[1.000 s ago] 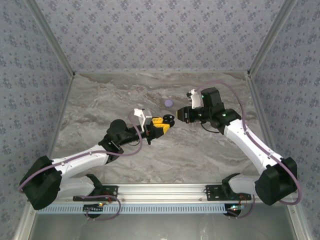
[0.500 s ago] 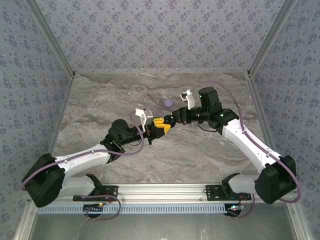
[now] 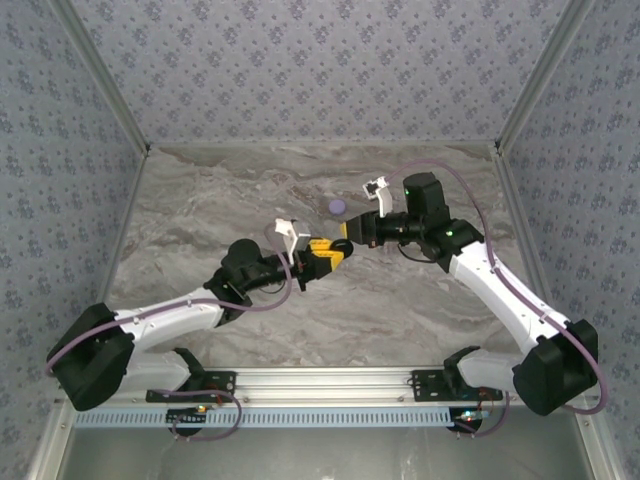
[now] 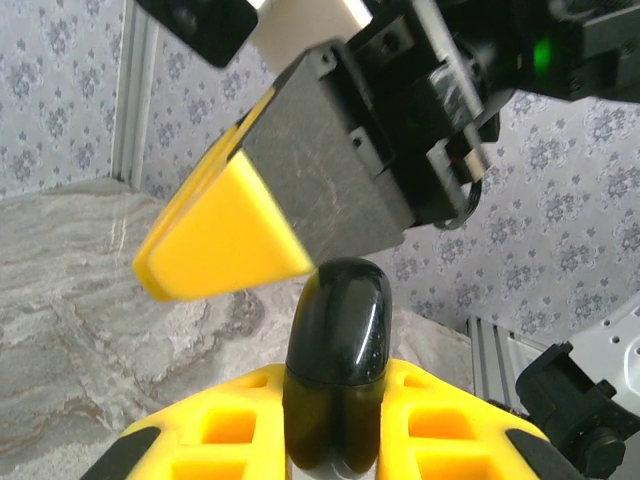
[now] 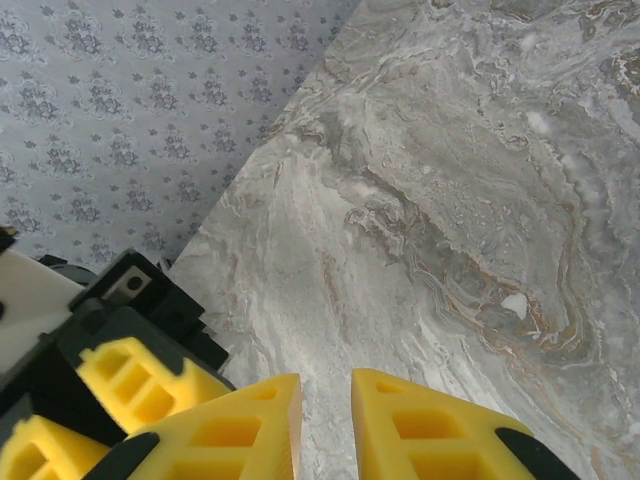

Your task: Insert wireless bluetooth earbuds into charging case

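Observation:
The black glossy charging case [image 4: 338,340] stands upright between the yellow fingers of my left gripper [image 4: 335,400], which is shut on it above the middle of the table. From above, my left gripper [image 3: 334,252] points right and my right gripper [image 3: 350,232] meets it tip to tip. A yellow fingertip [image 4: 220,240] of the right gripper hangs just above the case's rounded top. My right gripper [image 5: 325,400] is nearly closed, with a narrow slit and nothing visible in it. The earbuds are hidden.
A lilac round disc [image 3: 337,207] lies on the marble table [image 3: 200,200] just behind the two grippers. Patterned walls close the table at the left, back and right. The left gripper's yellow fingers [image 5: 140,385] crowd the lower left of the right wrist view.
My right gripper has moved left and turned at the wrist, closing up to the left gripper's tip. The left gripper with the case has barely shifted.

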### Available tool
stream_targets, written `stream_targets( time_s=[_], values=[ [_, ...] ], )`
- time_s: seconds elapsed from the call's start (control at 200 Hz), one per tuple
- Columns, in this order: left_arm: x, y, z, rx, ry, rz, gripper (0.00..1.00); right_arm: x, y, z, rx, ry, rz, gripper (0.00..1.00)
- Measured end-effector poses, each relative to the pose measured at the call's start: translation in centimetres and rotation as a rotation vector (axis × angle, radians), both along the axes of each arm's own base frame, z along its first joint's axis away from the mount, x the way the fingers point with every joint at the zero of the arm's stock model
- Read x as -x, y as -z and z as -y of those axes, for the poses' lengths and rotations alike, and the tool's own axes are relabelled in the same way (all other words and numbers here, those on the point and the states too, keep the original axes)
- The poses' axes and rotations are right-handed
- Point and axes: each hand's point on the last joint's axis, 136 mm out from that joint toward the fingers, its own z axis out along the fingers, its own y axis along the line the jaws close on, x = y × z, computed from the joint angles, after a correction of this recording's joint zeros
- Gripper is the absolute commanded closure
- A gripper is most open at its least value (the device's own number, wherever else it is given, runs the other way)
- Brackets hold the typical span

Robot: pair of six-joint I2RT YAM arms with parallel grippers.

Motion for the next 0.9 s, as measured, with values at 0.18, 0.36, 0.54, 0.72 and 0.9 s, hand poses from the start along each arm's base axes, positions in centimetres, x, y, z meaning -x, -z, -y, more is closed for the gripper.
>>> stream_targets(
  time_s=[0.18, 0.36, 0.54, 0.72, 0.9],
  values=[
    [-1.3, 1.7, -0.3, -0.052, -0.069, -0.06, 0.8, -1.0, 1.4, 1.4, 0.085, 0.098, -0.006, 0.73],
    [-3.2, 1.6, -0.3, -0.122, -0.159, -0.127, 0.8, -2.6, 3.4, 4.4, 0.229, 0.274, -0.012, 0.73],
    [-5.5, 1.8, -1.2, -0.174, -0.285, -0.211, 0.77, -3.6, 3.6, 7.5, 0.3, 0.414, 0.002, 0.73],
    [-8.5, 4.8, -2.9, -0.259, -0.409, -0.378, 0.78, -3.6, 3.9, 9.1, 0.323, 0.477, 0.004, 0.72],
    [-11.4, 9.1, -4.3, -0.346, -0.487, -0.553, 0.78, -3.2, 4.5, 10.1, 0.336, 0.505, -0.009, 0.71]
  ],
)
